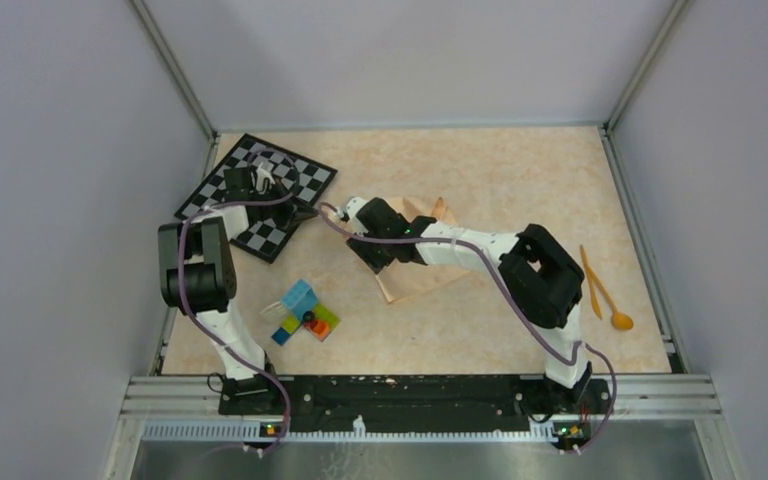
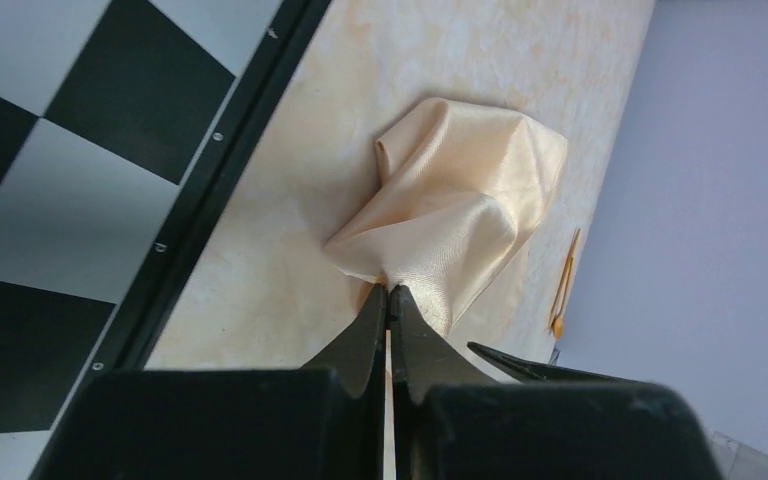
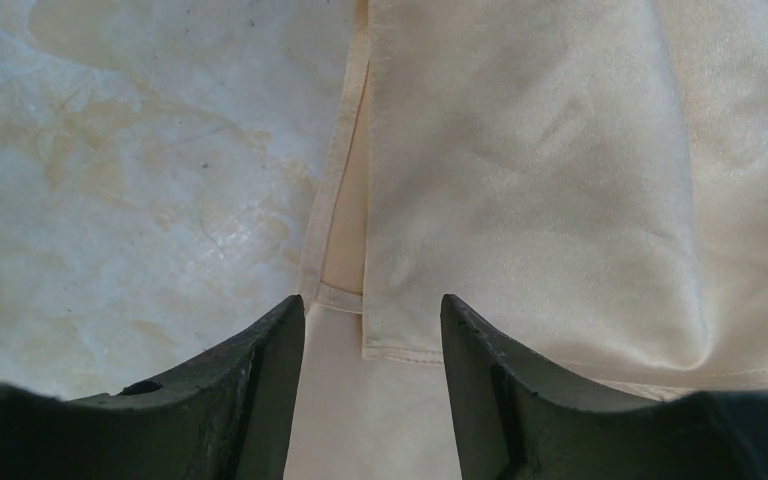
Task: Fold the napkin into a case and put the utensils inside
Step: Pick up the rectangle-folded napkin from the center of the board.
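Napkin corner in left claw

The whole table is seen from high overhead; the napkin at centre frame is shared, close up, by both wrist views.

Crumpled napkin centre, utensils far right

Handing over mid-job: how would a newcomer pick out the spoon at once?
Start at the marbled beige table and follow its right edge, beyond the right arm. Two slim orange-yellow utensils lie there close together. The spoon is the one ending in a small round bowl at its near end.
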`<state>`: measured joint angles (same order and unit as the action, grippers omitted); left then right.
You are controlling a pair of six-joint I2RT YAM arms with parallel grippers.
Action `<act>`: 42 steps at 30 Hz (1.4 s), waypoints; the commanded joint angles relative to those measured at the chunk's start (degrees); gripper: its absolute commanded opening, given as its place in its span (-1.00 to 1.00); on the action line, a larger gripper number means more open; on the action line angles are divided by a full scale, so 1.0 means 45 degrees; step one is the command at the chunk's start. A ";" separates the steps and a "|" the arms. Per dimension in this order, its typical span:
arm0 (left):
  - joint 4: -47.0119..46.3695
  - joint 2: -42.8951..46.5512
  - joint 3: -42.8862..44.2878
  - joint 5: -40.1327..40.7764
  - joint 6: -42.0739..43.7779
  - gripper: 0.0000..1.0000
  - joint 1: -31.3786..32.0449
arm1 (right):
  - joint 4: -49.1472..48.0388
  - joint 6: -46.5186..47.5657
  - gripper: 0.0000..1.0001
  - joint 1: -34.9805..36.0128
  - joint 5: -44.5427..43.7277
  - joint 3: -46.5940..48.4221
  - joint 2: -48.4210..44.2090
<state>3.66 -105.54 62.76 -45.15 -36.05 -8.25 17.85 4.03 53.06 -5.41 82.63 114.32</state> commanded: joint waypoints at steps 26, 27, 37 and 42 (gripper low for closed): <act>-0.0522 -0.0396 0.0520 -0.0495 0.0036 -1.00 -0.0157 | -0.0750 -0.1714 -0.41 0.0690 -0.4013 0.3771 0.2875; -0.0504 -0.0378 0.0525 -0.0483 0.0052 -1.00 -0.0141 | -0.0776 -0.1716 -0.51 0.0685 -0.3937 0.3823 0.2810; -0.0580 -0.0309 0.0438 -0.0553 0.0023 -1.00 -0.0148 | -0.0624 -0.1920 -1.00 0.0670 -0.3136 0.5062 0.3361; -0.0628 -0.0338 0.0466 -0.0603 0.0024 -1.00 -0.0154 | -0.0436 -0.2012 -1.00 0.0655 -0.2977 0.5482 0.3753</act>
<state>3.01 -109.14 63.64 -46.72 -37.28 -8.69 16.19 -4.19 55.70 -19.51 104.42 129.23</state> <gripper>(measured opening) 0.005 0.005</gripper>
